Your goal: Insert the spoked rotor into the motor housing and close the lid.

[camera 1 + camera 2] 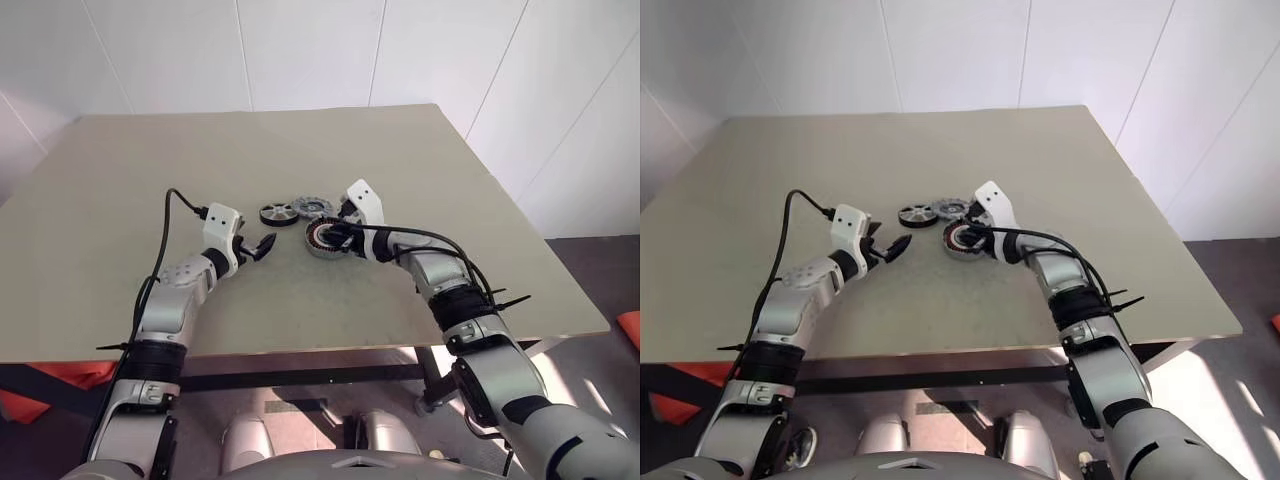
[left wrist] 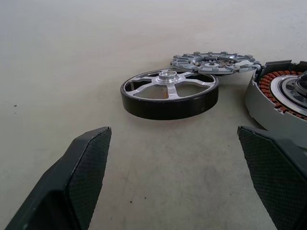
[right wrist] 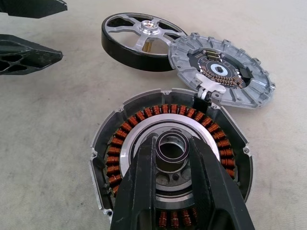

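On a bare tan table [image 1: 420, 180], three motor parts are seen grouped close together between two robot arms. Nearest on the robot's left, the left tool [image 1: 262, 246] is held wide apart and empty, low over the table, aimed at the spoked rotor [image 2: 169, 93] just beyond it. On the right, the right tool [image 3: 173, 160] is seen narrowed, its two black fingers [image 3: 144, 172] set around the raised ring at the dark centre of the motor housing [image 3: 108, 139]; whether that ring is actually pinched cannot be told.

The housing, a shallow grey cup ringed with copper-red windings, is judged stiff and fairly heavy for its size. Its windings are best left untouched, so a hold at the hub or outer wall is favoured.

Beside it, the rotor lies flat on the table, well clear of the housing's bowl. It is judged rigid and light, with a smooth black rim that may slip. A grip across the rim, or by a spoke, appears soundest.

Farthest back, the lid [image 3: 225, 72] is seen resting partly against the rotor's rim and touching the housing's far edge. Thin, stiff metal with an uneven edge, it is best taken at the edge.
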Robot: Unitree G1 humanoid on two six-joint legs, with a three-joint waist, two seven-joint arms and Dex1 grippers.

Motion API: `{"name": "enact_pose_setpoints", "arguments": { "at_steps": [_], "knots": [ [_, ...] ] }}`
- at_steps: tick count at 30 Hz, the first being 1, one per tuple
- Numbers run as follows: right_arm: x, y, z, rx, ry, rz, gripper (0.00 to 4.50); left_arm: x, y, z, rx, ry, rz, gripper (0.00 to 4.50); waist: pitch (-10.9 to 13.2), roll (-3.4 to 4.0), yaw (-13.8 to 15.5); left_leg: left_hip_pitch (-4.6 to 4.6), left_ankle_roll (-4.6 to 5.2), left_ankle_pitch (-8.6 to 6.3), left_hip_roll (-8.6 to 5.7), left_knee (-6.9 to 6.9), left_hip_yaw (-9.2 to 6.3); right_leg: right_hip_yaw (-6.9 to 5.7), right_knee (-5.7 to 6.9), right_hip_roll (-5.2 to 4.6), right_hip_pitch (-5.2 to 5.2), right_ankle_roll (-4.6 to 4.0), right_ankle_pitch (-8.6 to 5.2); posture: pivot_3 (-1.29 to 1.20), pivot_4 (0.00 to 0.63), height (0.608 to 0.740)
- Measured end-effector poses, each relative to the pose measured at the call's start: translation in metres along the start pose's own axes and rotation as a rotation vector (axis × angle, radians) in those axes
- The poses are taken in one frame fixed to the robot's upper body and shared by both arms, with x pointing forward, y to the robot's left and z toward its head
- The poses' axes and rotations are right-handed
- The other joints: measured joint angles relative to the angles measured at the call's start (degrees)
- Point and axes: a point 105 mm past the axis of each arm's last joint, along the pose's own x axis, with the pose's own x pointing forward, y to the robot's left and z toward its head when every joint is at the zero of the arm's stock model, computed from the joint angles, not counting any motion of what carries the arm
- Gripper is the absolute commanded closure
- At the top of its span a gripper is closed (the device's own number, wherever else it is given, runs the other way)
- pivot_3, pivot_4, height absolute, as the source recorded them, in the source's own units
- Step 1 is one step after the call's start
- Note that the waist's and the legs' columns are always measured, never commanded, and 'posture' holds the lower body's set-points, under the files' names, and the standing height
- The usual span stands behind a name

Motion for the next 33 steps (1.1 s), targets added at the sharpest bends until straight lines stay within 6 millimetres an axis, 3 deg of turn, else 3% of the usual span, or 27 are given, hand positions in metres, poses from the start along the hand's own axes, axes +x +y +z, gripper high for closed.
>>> {"name": "enact_pose_setpoints", "arguments": {
  "at_steps": [3,13,17,21,33],
  "knots": [
    [0.000,-0.001,0.000,-0.003,0.001,-0.008,2.24,-0.001,0.000,-0.002,-0.002,0.005,0.003,0.03,0.00,0.00,0.00,0.00,0.00,0.00,0.00,0.00,0.00,0.00,0.00,0.00,0.00,0.00,0.00,0.00,0.000,0.740],
    [-0.005,0.003,0.006,-0.034,-0.027,0.008,2.24,-0.001,0.000,-0.003,-0.003,0.008,0.001,0.03,0.00,0.00,0.02,0.00,0.00,0.00,0.00,0.00,0.00,0.00,-0.01,0.00,-0.01,0.00,0.00,0.00,0.000,0.740],
    [-0.006,0.003,0.012,-0.021,-0.054,0.009,3.12,-0.001,0.000,-0.003,-0.002,0.009,-0.001,0.03,0.00,0.00,0.01,0.00,0.00,0.00,0.00,0.00,0.00,0.00,0.00,0.00,0.00,0.00,0.00,0.00,0.000,0.740],
    [-0.005,0.001,0.013,-0.009,-0.057,-0.002,4.49,-0.001,0.000,-0.003,-0.002,0.011,-0.002,0.03,0.00,0.00,0.00,0.00,0.00,0.00,0.00,0.00,0.00,0.00,0.00,0.00,0.00,0.00,0.00,0.00,0.000,0.740],
    [0.002,0.000,0.001,0.019,-0.028,-0.021,4.49,-0.001,0.000,-0.004,0.002,0.018,-0.003,0.03,0.00,0.00,-0.01,0.00,0.00,0.00,0.00,0.00,0.00,0.00,0.00,0.00,-0.01,0.00,0.00,0.00,0.000,0.740]
  ]
}}
